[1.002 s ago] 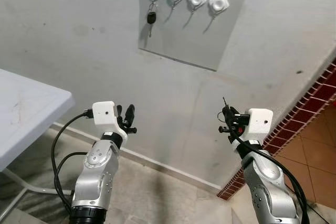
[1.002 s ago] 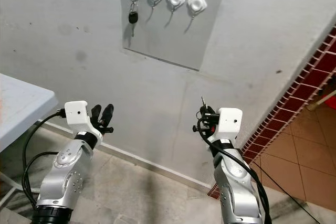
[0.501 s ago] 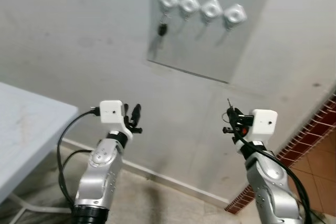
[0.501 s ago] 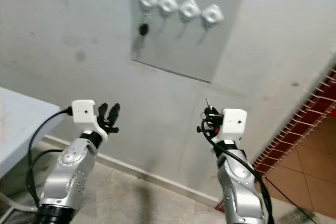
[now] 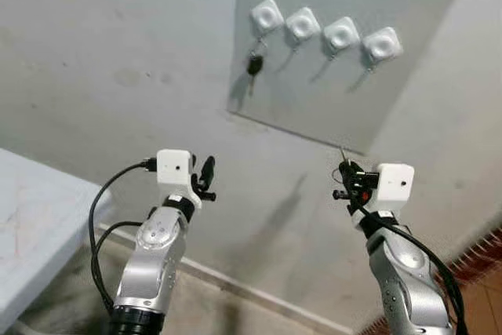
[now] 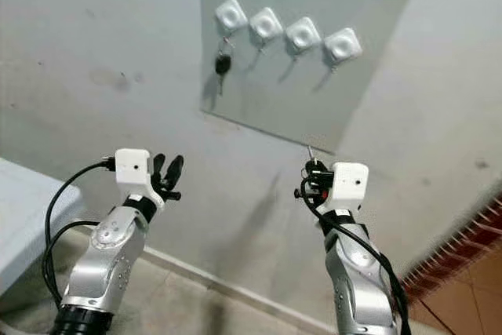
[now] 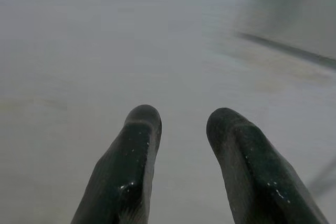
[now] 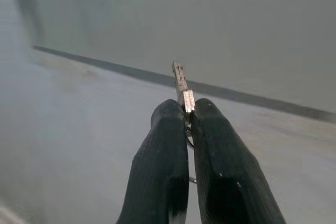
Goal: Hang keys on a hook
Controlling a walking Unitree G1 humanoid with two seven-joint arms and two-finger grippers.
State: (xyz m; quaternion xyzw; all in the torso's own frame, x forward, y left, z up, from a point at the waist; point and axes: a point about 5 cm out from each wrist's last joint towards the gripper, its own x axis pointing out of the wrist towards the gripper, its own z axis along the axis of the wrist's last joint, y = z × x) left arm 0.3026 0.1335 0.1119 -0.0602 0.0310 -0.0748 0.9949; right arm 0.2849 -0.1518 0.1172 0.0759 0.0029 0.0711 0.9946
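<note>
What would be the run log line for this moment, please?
right gripper: shut on key, raised below hook panel | left gripper: open, idle | leftmost hook: holds dark key | three hooks free

Four white hooks on grey panel; black key hangs from leftmost.

The robot has two silver arms with rounded metal segments and dark base collars. Each wrist carries a white, boxy camera housing. A black cable loops from the left housing down along the arm; another runs down the right arm. Each pincer, left and right, has two long, glossy black fingers with rounded tips.
</note>
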